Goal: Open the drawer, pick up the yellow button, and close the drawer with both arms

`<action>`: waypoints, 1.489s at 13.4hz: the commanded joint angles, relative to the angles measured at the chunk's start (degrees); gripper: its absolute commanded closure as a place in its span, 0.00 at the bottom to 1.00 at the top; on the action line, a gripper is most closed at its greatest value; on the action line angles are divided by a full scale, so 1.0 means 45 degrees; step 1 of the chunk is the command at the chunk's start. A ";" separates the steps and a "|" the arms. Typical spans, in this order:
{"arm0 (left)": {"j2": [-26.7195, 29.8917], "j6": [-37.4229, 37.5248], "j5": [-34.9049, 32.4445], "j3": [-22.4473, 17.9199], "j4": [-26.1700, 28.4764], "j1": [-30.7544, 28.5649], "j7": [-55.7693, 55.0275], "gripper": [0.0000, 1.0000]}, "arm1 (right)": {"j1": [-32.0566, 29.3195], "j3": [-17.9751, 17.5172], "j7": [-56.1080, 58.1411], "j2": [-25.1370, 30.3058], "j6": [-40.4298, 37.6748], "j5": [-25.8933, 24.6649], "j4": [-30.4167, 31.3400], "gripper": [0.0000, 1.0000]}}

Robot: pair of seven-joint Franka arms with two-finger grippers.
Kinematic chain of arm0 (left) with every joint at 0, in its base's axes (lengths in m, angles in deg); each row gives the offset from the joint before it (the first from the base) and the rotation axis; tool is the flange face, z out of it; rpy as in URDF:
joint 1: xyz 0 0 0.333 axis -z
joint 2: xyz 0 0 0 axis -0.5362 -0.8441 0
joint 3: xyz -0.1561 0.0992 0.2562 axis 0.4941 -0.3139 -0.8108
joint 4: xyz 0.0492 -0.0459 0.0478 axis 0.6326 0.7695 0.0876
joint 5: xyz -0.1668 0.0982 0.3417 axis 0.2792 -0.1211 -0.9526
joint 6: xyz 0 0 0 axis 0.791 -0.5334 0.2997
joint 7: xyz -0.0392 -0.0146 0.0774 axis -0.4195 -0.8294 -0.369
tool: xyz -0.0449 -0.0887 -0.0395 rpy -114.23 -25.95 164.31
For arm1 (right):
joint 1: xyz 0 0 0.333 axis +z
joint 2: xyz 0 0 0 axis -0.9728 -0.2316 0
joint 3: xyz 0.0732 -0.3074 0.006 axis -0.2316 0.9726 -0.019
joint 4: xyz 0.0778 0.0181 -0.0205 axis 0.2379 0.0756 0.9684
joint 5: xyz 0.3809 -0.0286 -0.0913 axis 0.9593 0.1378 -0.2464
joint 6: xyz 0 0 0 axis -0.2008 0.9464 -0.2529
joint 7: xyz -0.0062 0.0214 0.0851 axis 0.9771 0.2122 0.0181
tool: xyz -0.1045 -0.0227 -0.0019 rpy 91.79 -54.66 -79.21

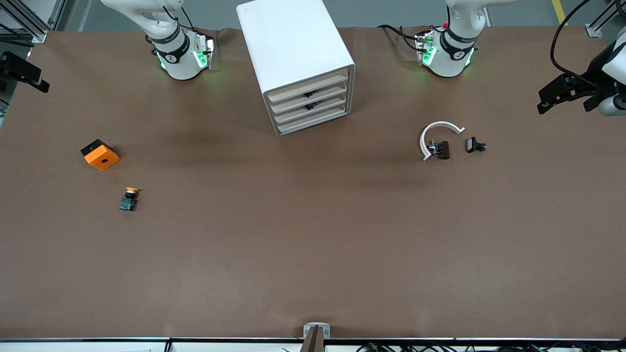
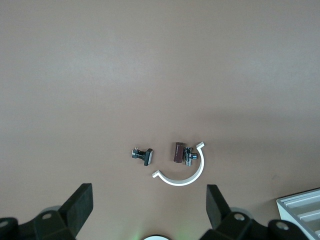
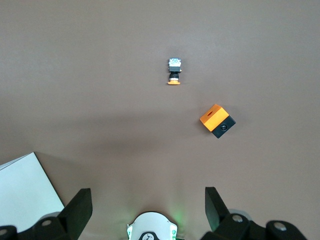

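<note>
Lying out on the table toward the right arm's end: button [image 1: 129, 199], nearer the front camera than orange block [image 1: 100, 154]. Cabinet [image 1: 293, 58] mid-table, drawer [image 1: 313, 113] shut. Right gripper [image 3: 145, 205] and left gripper [image 2: 147, 202], jaws apart, partly cut off, both arms waiting.

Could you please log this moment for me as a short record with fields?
cabinet: white, between the arm bases, all four drawers shut
button: on the table, toward the right arm's end, outside the cabinet
orange block, farther from the front camera than the button
white arc and clips, toward the left arm's end
left gripper: open, high over the clips, waiting
right gripper: open, high over the table, waiting
</note>
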 commanded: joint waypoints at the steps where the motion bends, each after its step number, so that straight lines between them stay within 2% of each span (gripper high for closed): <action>1: 0.0063 0.0309 -0.0041 -0.0016 -0.0088 -0.0018 0.0245 0.00 | 0.0047 -0.0034 0.0012 0.0380 0.0384 -0.0027 0.0375 0.00; 5: 0.0043 0.0387 -0.0041 -0.0016 -0.0088 -0.0038 0.0265 0.00 | 0.0164 -0.0034 0.0031 0.0458 0.1223 -0.0027 0.0628 0.00; 20: -0.0113 0.0426 -0.0041 -0.0016 -0.0127 0.0001 0.0206 0.00 | 0.0262 -0.0053 0.0012 0.0576 0.1382 -0.0027 0.0863 0.00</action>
